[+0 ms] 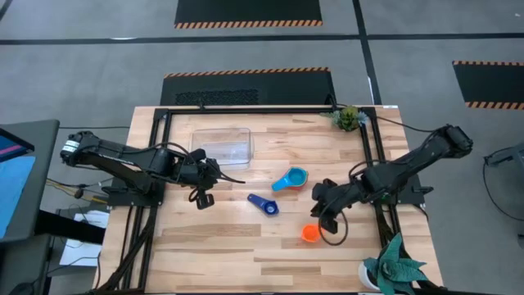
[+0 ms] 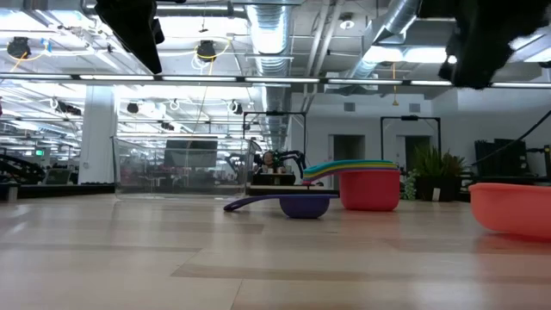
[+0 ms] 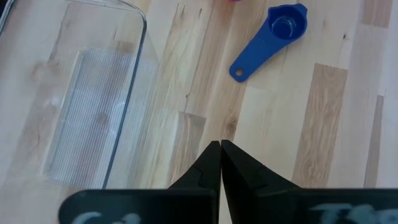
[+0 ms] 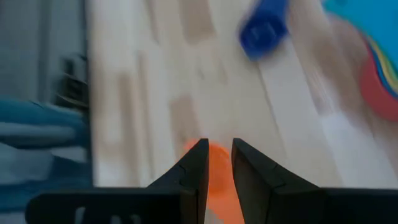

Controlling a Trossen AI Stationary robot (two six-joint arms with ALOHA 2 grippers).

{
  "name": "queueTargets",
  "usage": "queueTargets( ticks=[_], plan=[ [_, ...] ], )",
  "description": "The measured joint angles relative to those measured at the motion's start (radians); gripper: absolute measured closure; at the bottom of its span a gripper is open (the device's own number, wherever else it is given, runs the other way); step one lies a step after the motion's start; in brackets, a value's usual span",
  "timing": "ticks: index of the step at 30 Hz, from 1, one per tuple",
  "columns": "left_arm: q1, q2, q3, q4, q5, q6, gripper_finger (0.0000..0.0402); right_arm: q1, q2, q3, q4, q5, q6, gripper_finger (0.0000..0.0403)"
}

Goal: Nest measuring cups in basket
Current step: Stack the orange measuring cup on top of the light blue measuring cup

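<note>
The clear basket point(image 1: 223, 146) stands at the table's far left-middle and holds nothing; it also shows in the left wrist view point(image 3: 74, 106). A nested stack of cups point(image 1: 291, 179), light blue on top and red outermost point(image 2: 370, 191), rests on the table's middle. A dark blue cup point(image 1: 264, 204) lies alone near it, bowl up point(image 3: 273, 34). An orange cup point(image 1: 309, 233) stands on the table near right point(image 2: 512, 207). My left gripper point(image 1: 203, 197) is shut and empty, just near of the basket point(image 3: 220, 146). My right gripper point(image 4: 217, 149) hovers above the orange cup point(image 4: 217, 171), narrowly open.
A small plant point(image 1: 350, 117) stands at the far right corner and another plant point(image 1: 393, 266) at the near right corner. Black frame rails point(image 1: 372, 164) run along the table's sides. Bare wood lies along the near edge.
</note>
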Motion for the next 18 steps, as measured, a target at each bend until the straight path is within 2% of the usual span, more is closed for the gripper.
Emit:
queueTargets(
  ticks=[6,10,18],
  plan=[
    [0.000,0.000,0.000,0.000,0.000,0.000,0.0401,-0.005,-0.124,0.000,0.195,0.005,-0.077,0.0311],
    [0.000,0.000,0.000,0.000,0.000,0.000,0.0401,-0.003,-0.215,0.000,0.275,0.055,-0.155,0.0311],
    [0.000,0.000,0.000,0.000,0.000,0.000,0.0401,0.017,-0.356,0.000,0.457,0.056,-0.298,0.0311]
  ],
)
